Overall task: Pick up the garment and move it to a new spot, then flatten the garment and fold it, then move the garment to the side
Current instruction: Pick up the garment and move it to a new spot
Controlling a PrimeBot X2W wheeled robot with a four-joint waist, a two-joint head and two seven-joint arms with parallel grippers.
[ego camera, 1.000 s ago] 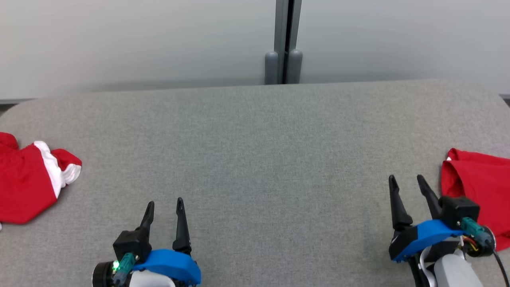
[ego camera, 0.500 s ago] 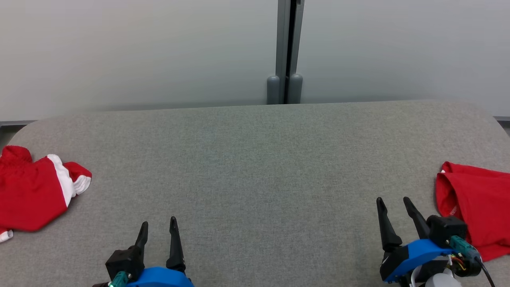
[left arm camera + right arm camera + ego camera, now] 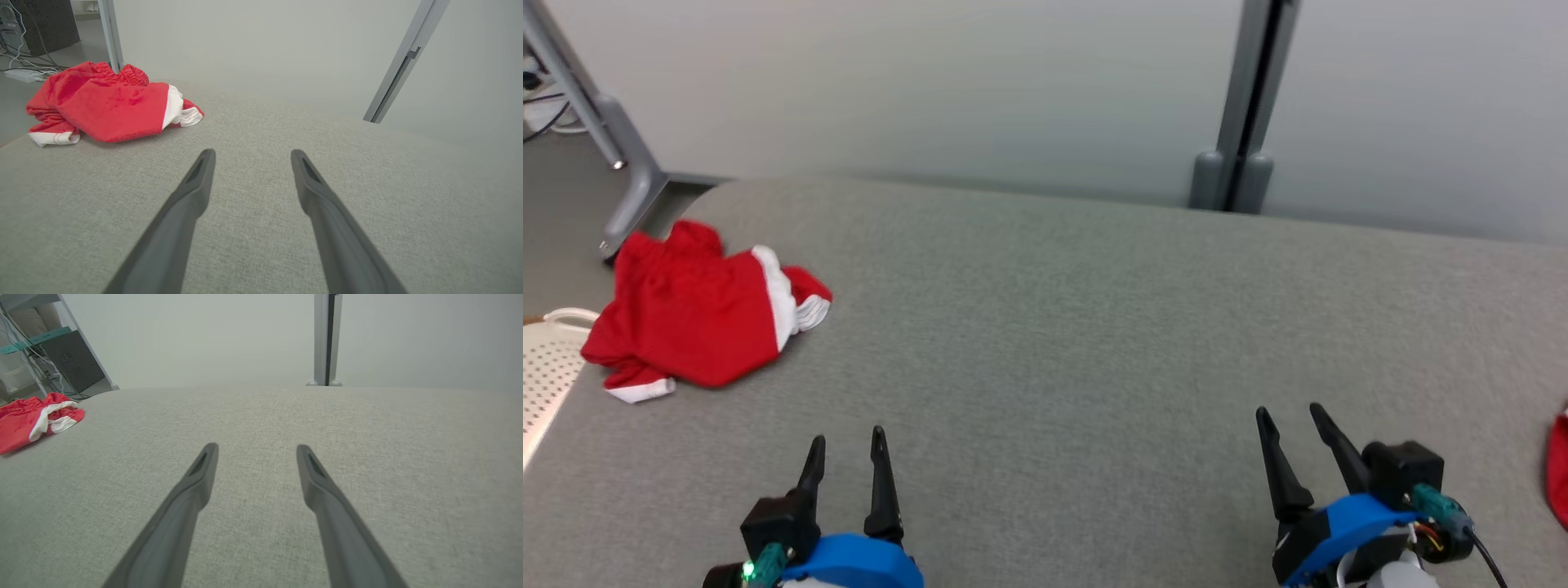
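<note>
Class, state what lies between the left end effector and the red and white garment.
Bare grey table surface separates left end effector from garment; the left wrist view shows it.

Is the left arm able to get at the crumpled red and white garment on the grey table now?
Probably yes. The left gripper is open and empty, and only bare grey tabletop lies between it and the crumpled red and white garment, ahead to its left. The reach itself looks long, though.

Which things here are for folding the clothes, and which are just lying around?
For the job: red-and-white garment, left gripper, right gripper, grey table.
Just lying about: probably the red cloth at the right edge, white perforated thing, grey post.
</note>
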